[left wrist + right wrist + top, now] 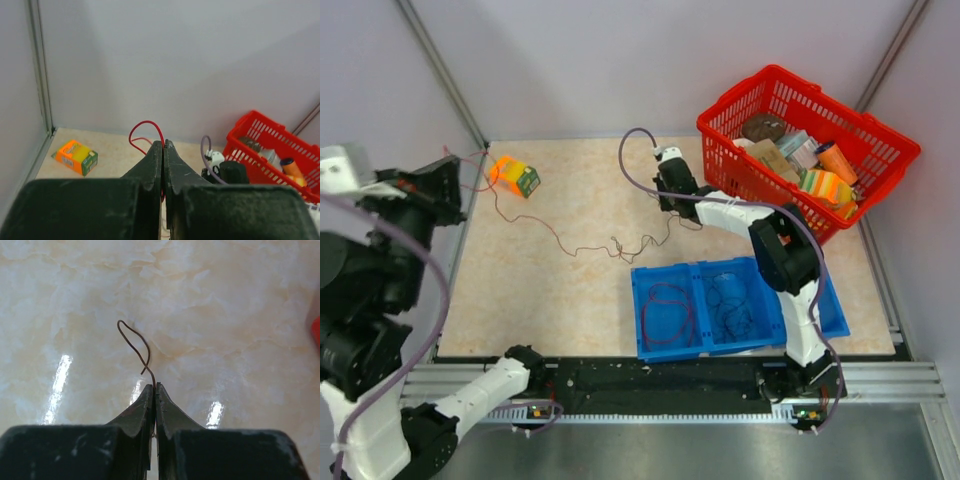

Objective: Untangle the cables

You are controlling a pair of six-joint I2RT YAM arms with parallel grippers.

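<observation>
A thin dark red cable (555,235) runs across the beige table from the far left to a small tangle (620,248) near the middle, then on towards my right gripper. My left gripper (448,182) is raised at the left edge and shut on a red cable (145,129), which loops out above its tips (163,144). My right gripper (672,198) is low over the table's far middle. In the right wrist view it (154,386) is shut on a dark brown cable (134,344) that curls into a small loop.
A blue three-compartment bin (695,268) at the near right holds a red cable loop (665,305) and a dark cable (730,300). A red basket (807,110) with several items stands far right. An orange and green box (513,175) lies far left and also shows in the left wrist view (76,157).
</observation>
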